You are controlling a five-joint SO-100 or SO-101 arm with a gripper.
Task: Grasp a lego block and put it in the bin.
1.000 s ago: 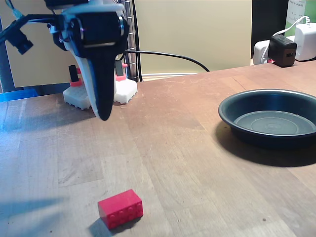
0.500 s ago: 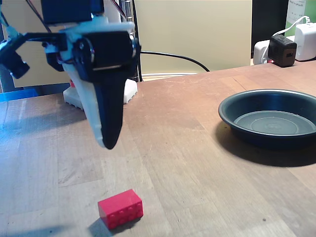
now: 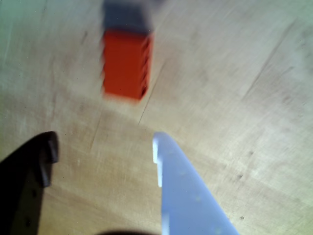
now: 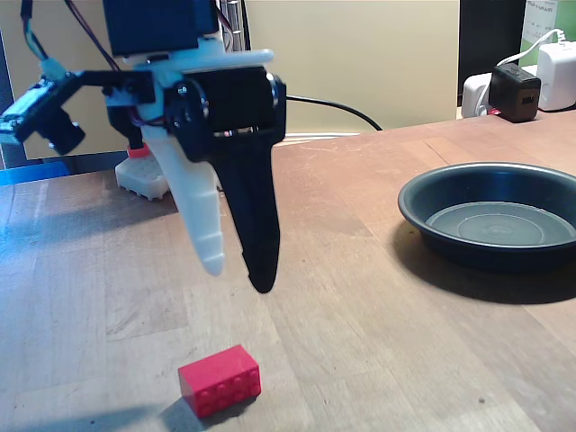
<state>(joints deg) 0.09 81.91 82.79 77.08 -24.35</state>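
In the fixed view the gripper [image 4: 238, 270] hangs above the wooden table [image 4: 378, 324], tips pointing down, a white finger [image 4: 200, 220] on the left and a black finger [image 4: 254, 229] on the right. The two tips stand a moderate way apart and nothing lies between them, so the tool is partly spread and holds nothing. The red block [image 4: 220, 381] rests on the table at the near edge of that view, below the tips and slightly to their left, clear of both. The dark round dish [image 4: 490, 216] sits well apart at the right, its bottom bare. At the far right edge a black charger cube [image 4: 515, 92] stands among white plugs [image 4: 556, 74], and a black cable [image 4: 333, 104] runs along the far side of the table; the white robot base [image 4: 144, 183] shows behind the arm. The wrist view is blurred but looks straight down between the fingers: the gripper [image 3: 102, 147] enters from the bottom edge, black tip at left and pale tip at right, with bare wood in the gap. There the red block [image 3: 125, 63] lies beyond the tips, towards the top of the view, its ribbed side facing right, untouched by either finger.
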